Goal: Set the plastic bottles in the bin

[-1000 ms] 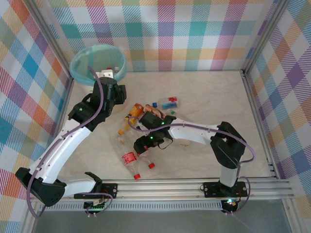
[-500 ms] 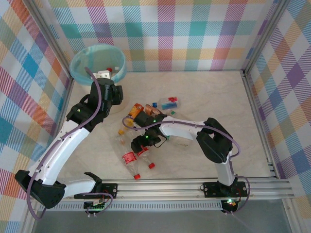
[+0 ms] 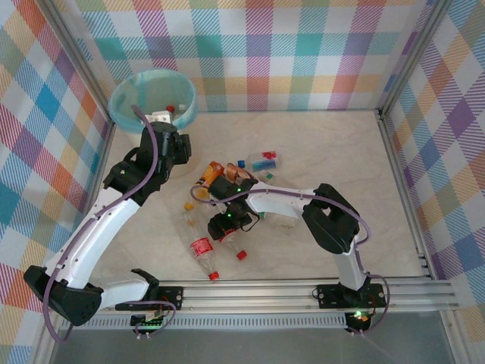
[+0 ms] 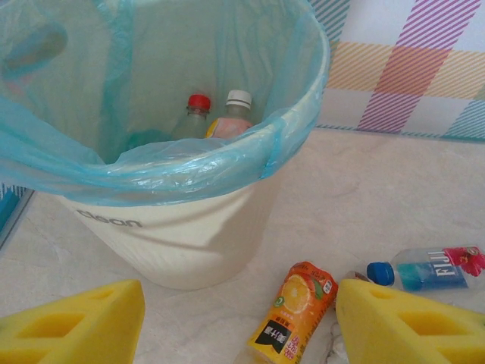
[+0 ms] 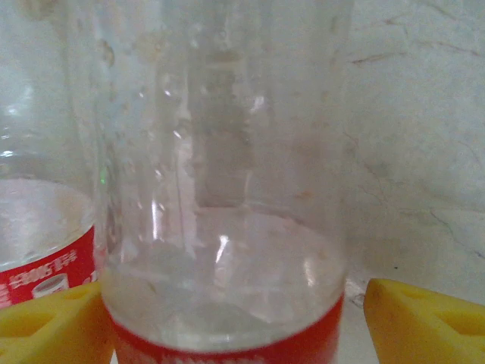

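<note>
red-label bottle (image 5: 227, 189): cap (image 3: 241, 255) pointed to near edge, straddled by right gripper (image 5: 235, 322), fingers unclosed. left gripper (image 4: 241, 326) spread, empty; red-capped bottle (image 4: 195, 117), white-capped bottle (image 4: 235, 114) seen in bin (image 4: 174, 243).

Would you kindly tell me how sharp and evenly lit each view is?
Top external: evenly lit and sharp. Left wrist: bin sharp, its own yellow fingertips slightly soft. Right wrist: clear bottle very close, soft, with small glints.

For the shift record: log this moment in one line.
left gripper: open, empty, facing round cream-white bin | right gripper: open, straddling clear red-labelled plastic bottle | in bin: red-capped bottle, white-capped bottle
</note>
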Controlling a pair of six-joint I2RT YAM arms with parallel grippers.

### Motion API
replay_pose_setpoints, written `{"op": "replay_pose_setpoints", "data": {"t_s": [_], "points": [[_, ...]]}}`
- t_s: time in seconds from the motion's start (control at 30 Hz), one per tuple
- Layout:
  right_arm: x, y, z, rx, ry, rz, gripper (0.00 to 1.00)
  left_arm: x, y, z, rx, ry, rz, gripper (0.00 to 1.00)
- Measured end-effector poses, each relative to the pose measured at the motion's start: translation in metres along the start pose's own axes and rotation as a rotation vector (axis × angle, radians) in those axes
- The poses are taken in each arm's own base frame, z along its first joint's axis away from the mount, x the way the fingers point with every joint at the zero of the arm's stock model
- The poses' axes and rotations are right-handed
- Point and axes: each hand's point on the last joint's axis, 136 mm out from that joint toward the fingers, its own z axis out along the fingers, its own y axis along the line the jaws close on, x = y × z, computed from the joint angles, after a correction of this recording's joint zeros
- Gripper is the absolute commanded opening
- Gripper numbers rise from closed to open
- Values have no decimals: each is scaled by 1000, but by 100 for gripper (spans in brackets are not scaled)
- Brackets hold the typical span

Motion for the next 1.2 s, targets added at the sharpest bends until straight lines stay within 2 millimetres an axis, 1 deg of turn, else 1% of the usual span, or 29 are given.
{"op": "replay_pose_setpoints", "data": {"t_s": [0.13, 0.5, 0.67, 0.83, 0.87, 0.93, 1.2], "points": [[2, -3, 5, 12, 14, 4, 77, 0, 0, 0, 0, 0, 0, 68], [2, -3, 3, 11, 8, 1, 61, 2, -4, 0, 23, 9, -5, 68], [7, -2, -9, 4, -9, -1, 59, 2, -6, 0, 35, 14, -9, 68], [8, 2, -29, -16, -58, -12, 57, 4, -9, 0, 57, 21, -11, 68], [7, 4, -33, -20, -67, -14, 56, 4, -10, 0, 61, 23, -12, 72], [4, 6, -38, -27, -88, -19, 56, 4, -12, 0, 69, 25, -15, 73], [8, 4, -58, -20, -142, -28, 54, 2, -25, 5, 123, 49, -36, 73]]}}
